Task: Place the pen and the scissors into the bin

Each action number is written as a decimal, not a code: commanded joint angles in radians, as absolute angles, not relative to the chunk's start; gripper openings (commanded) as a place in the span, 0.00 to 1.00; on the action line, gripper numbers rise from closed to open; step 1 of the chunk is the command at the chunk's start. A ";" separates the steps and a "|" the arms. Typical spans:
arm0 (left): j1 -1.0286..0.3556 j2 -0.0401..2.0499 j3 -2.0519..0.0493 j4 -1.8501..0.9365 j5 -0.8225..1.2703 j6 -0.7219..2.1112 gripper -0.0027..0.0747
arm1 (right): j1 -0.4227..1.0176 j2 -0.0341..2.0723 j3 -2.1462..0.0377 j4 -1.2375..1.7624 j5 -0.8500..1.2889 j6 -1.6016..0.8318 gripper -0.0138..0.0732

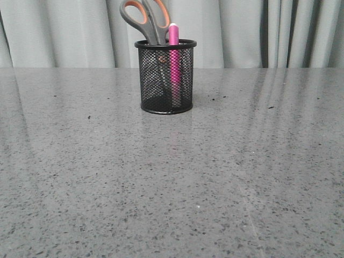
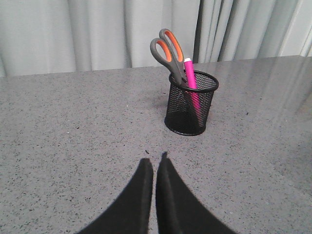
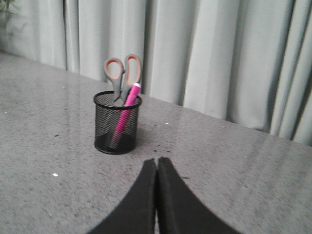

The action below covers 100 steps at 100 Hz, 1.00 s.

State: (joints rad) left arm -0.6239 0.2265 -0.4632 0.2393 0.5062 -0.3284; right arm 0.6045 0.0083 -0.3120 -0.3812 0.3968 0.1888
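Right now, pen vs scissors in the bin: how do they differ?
The pen is bright pink and slim; the scissors are grey with orange-lined handles. The scissors' handles rise well above the bin rim; the pen's tip barely clears it. Both stand inside the bin, free of either gripper.

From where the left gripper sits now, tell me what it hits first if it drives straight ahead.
Probably nothing at once: the left gripper, fingers together, points over bare table. The bin, holding the scissors and pen, sits ahead but off to one side; depth is unclear, so a graze is possible.
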 commanded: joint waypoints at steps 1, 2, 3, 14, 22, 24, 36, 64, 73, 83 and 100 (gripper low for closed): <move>-0.624 0.238 -0.488 0.226 0.426 -0.335 0.01 | 0.599 -0.032 -0.320 -0.412 0.415 0.183 0.08; -0.624 0.238 -0.488 0.224 0.426 -0.335 0.01 | 0.599 -0.026 -0.320 -0.415 0.427 0.183 0.08; -0.624 0.238 -0.488 0.220 0.426 -0.335 0.01 | 0.599 -0.021 -0.320 -0.415 0.430 0.183 0.08; -0.624 0.238 -0.488 0.166 0.426 -0.335 0.01 | 0.599 0.014 -0.320 -0.412 0.406 0.183 0.08; -0.624 0.238 -0.488 0.166 0.426 -0.335 0.01 | 0.599 0.021 -0.320 -0.414 0.367 0.183 0.08; -0.624 0.238 -0.488 0.166 0.426 -0.335 0.01 | 0.599 0.021 -0.320 -0.414 0.357 0.183 0.08; -0.624 0.238 -0.488 0.166 0.426 -0.335 0.01 | 0.599 0.021 -0.320 -0.414 0.339 0.183 0.08; -0.624 0.238 -0.488 0.166 0.426 -0.335 0.01 | 0.599 0.021 -0.320 -0.414 0.343 0.183 0.08; -0.624 0.238 -0.488 0.166 0.426 -0.335 0.01 | 0.599 0.021 -0.320 -0.414 0.343 0.183 0.08; -0.624 0.238 -0.488 0.166 0.426 -0.335 0.01 | 0.599 0.021 -0.320 -0.414 0.343 0.183 0.08; -0.620 0.233 -0.420 0.166 0.378 -0.335 0.01 | 0.599 0.021 -0.320 -0.414 0.343 0.183 0.08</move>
